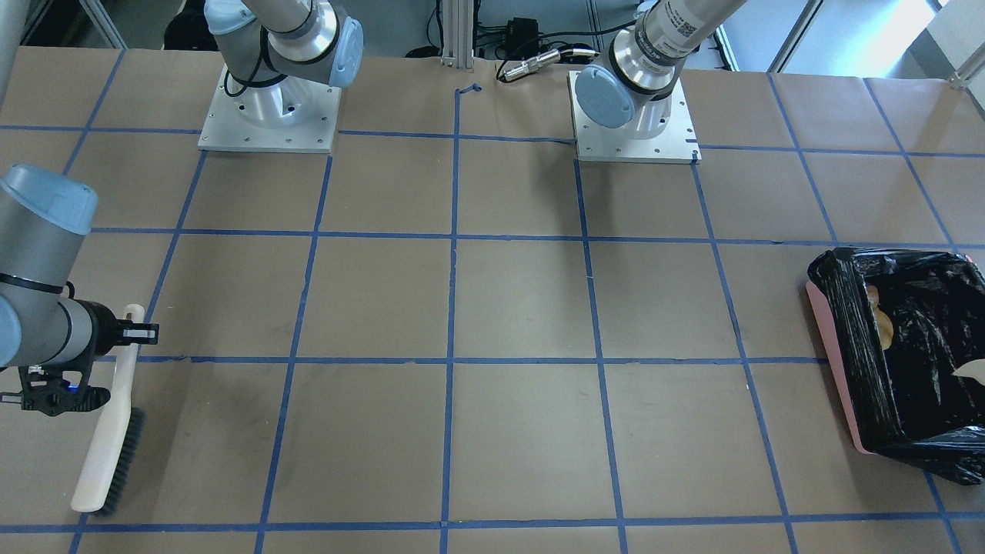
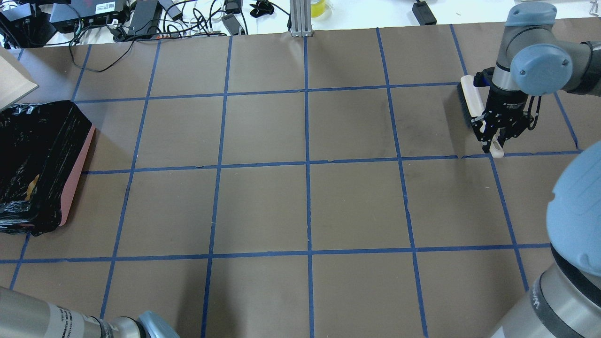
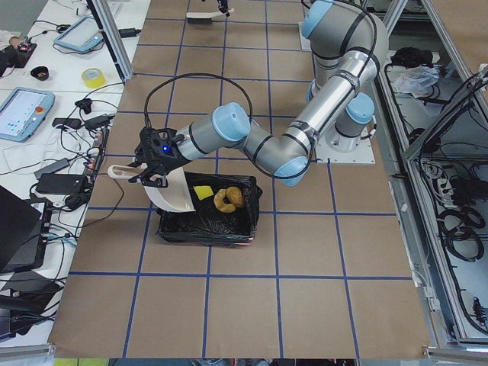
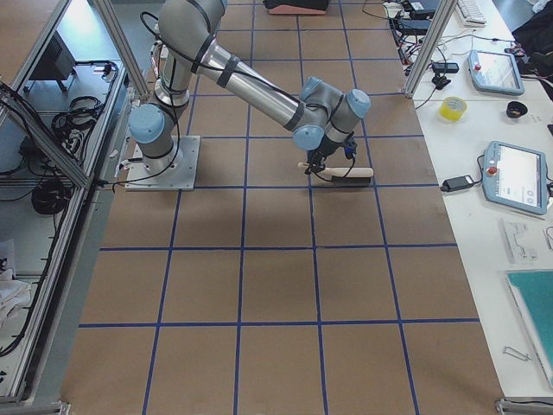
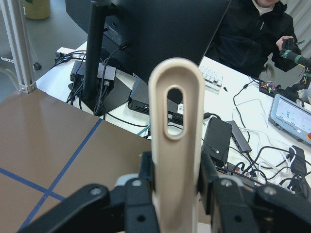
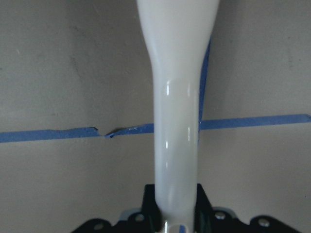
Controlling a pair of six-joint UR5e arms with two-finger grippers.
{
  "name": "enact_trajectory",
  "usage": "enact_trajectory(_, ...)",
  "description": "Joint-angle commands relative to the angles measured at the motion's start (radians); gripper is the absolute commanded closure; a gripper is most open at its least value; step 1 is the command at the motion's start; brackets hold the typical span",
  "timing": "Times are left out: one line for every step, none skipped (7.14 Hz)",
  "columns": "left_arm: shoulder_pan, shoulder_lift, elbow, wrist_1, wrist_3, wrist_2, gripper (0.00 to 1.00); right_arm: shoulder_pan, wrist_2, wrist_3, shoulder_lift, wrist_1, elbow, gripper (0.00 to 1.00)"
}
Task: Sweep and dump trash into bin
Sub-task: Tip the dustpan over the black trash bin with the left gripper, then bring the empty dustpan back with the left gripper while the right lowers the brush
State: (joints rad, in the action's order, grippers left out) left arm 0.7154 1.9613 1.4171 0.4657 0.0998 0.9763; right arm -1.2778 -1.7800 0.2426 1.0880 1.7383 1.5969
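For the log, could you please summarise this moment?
left hand: dustpan at bin | right hand: holding brush | trash: in bin

Nothing can be read: the printed sticker [image 1: 683, 21] on the left arm [image 1: 654, 58] and the white label [image 2: 105, 7] on a black box [image 2: 75, 14] behind the table are too small.

Robotics lab: arm base plates [image 1: 268, 140] bolted to paper-covered table [image 1: 523, 308] w/ blue tape grid [image 1: 452, 308]. Beyond left gripper [image 5: 176, 171]: desk [image 5: 232, 90] w/ monitor [image 5: 146, 29], cables [image 5: 252, 151], teach pendant [image 5: 291, 114], seated operator [image 5: 252, 34], alu frame post [image 5: 17, 48].
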Motion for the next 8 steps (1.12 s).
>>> enact_trajectory(0.103, -0.041, -0.004, 0.022, -0.037, 0.119, 1.00, 0.000, 0.001, 0.009, -0.003, 0.003, 0.000, 0.75)
enact_trajectory(0.198, -0.074, -0.010, 0.125, -0.139, 0.284, 1.00, -0.002, 0.002, 0.009, -0.004, 0.004, -0.002, 0.65)
enact_trajectory(0.316, -0.103, -0.006, 0.178, -0.247, 0.433, 1.00, -0.002, -0.002, 0.011, -0.004, 0.024, -0.005, 0.47)
enact_trajectory(0.394, -0.105, 0.000, 0.212, -0.399, 0.526, 1.00, -0.002, -0.006, 0.012, -0.008, 0.041, -0.005, 0.35)
enact_trajectory(0.433, -0.101, -0.001, 0.296, -0.584, 0.565, 1.00, -0.002, -0.003, 0.050, -0.008, 0.047, -0.006, 0.12)
enact_trajectory(0.458, -0.096, 0.000, 0.383, -0.741, 0.565, 1.00, -0.002, 0.002, 0.060, -0.007, 0.090, -0.008, 0.00)
enact_trajectory(0.482, -0.082, 0.002, 0.437, -0.881, 0.565, 1.00, -0.002, 0.002, 0.061, 0.004, 0.096, -0.015, 0.00)
enact_trajectory(0.510, -0.076, 0.002, 0.508, -1.016, 0.565, 1.00, -0.002, 0.002, 0.061, 0.006, 0.098, -0.017, 0.00)
